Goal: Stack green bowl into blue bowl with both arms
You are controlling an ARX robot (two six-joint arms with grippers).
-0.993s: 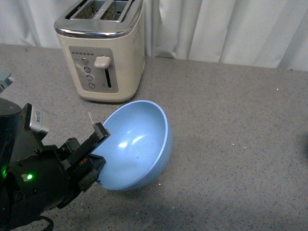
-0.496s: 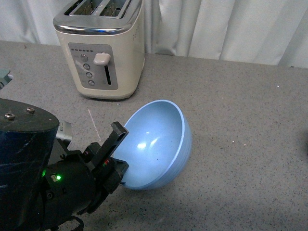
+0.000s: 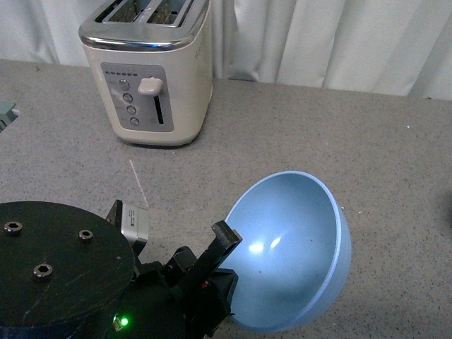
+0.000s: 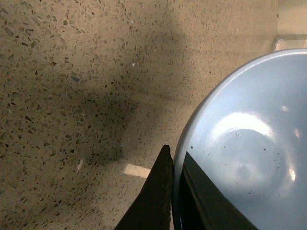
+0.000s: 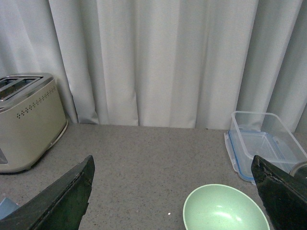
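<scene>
The blue bowl (image 3: 293, 251) hangs tilted above the counter, its inside facing the front camera. My left gripper (image 3: 227, 247) is shut on its left rim. In the left wrist view the two black fingers (image 4: 158, 191) pinch the rim of the blue bowl (image 4: 240, 143), one outside and one inside. The green bowl (image 5: 223, 211) sits upright on the counter in the right wrist view, apart from everything. My right gripper (image 5: 172, 191) is open above the counter, its two dark fingers (image 5: 62, 196) spread wide, the green bowl below and between them. The green bowl is outside the front view.
A cream toaster (image 3: 148, 70) stands at the back left of the grey speckled counter (image 3: 367, 141), also seen as the toaster (image 5: 26, 120) in the right wrist view. A clear plastic container with a blue-edged rim (image 5: 264, 143) sits behind the green bowl. White curtains close off the back.
My left arm has carried the blue bowl to the right and toward the near edge, away from the toaster. The bowl stays tilted in the grip.
</scene>
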